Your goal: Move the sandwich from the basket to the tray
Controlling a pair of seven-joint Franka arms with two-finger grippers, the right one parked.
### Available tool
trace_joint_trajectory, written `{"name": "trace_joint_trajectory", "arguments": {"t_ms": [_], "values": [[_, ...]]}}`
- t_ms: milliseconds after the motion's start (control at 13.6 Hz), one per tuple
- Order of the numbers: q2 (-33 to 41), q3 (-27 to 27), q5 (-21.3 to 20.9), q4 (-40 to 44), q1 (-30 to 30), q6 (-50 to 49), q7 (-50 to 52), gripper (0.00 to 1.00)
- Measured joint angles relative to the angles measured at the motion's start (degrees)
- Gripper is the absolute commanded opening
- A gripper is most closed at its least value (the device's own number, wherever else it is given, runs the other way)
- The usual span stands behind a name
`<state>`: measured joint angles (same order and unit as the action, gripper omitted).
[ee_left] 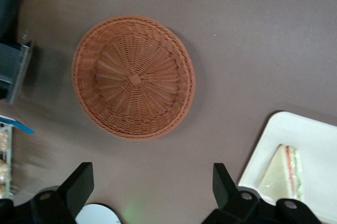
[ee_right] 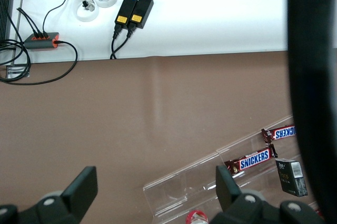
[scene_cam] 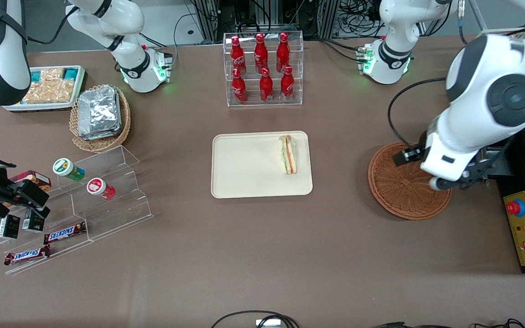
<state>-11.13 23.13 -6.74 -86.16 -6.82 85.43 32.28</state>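
Note:
The sandwich (scene_cam: 288,154) lies on the cream tray (scene_cam: 244,168), near the tray's edge toward the working arm's end. It is a pale wedge with green and red layers, and also shows in the left wrist view (ee_left: 284,174) on the tray (ee_left: 310,134). The round reddish-brown basket (scene_cam: 399,191) is empty, as the left wrist view (ee_left: 134,77) shows. My left gripper (scene_cam: 449,182) is raised high over the basket's edge. In the wrist view it (ee_left: 151,176) is open wide and holds nothing.
A clear rack of red bottles (scene_cam: 265,68) stands farther from the camera than the tray. Toward the parked arm's end are a tan basket of foil packets (scene_cam: 100,116), a white snack tray (scene_cam: 48,86) and a clear stepped shelf (scene_cam: 84,196). A black control box (scene_cam: 524,228) sits beside the basket.

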Motion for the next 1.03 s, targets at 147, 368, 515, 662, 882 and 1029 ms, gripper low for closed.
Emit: {"name": "trace_joint_trajectory", "arguments": {"t_ms": [147, 368, 515, 662, 882, 1029], "values": [[3.8, -3.4, 1.3, -2.1, 0.3, -0.1, -7.5, 1.0], [7.9, -6.8, 2.5, -4.9, 0.2, -0.2, -16.9, 1.0], [9.4, -8.5, 2.6, -5.9, 0.2, -0.3, -21.4, 1.0], [10.2, -10.0, 2.7, -6.4, 0.2, -0.5, -24.7, 1.0], [10.9, -10.7, 2.8, -6.4, 0.2, -0.6, -27.8, 1.0], [11.2, -10.7, 2.9, -6.5, 0.3, -0.7, -30.1, 1.0]]}}
